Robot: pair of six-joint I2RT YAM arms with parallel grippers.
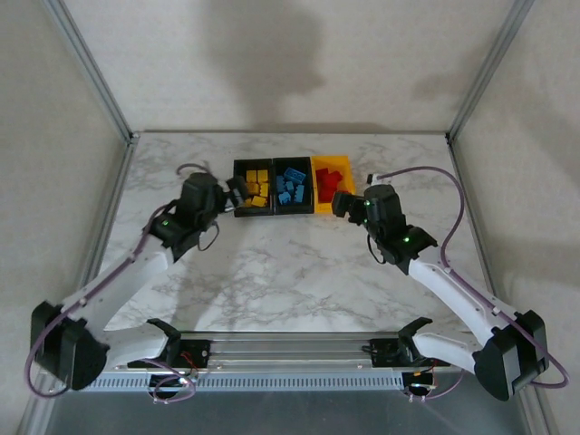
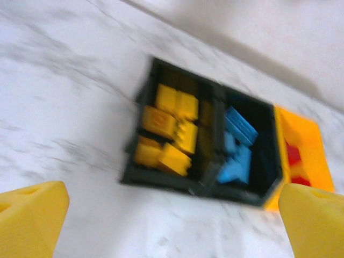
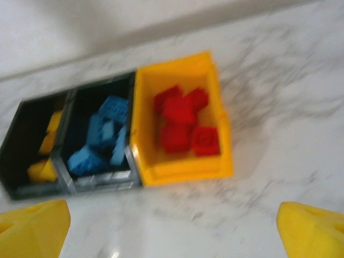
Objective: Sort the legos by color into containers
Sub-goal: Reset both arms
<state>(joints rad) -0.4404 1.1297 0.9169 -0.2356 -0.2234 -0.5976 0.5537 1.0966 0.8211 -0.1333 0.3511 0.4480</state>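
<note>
Left gripper (image 1: 234, 192) and right gripper (image 1: 343, 204) gape empty, seemingly because legos (image 1: 290, 192) already sit color-sorted in containers (image 1: 332, 159).

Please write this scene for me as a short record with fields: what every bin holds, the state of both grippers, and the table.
bin 1: left black plastic bin, holds yellow studded bricks
bin 2: middle black plastic bin, holds blue studded bricks
bin 3: yellow-orange plastic bin, holds red studded bricks
left gripper: open, empty
right gripper: open, empty
surface: white marbled table, bins at its far side
</note>
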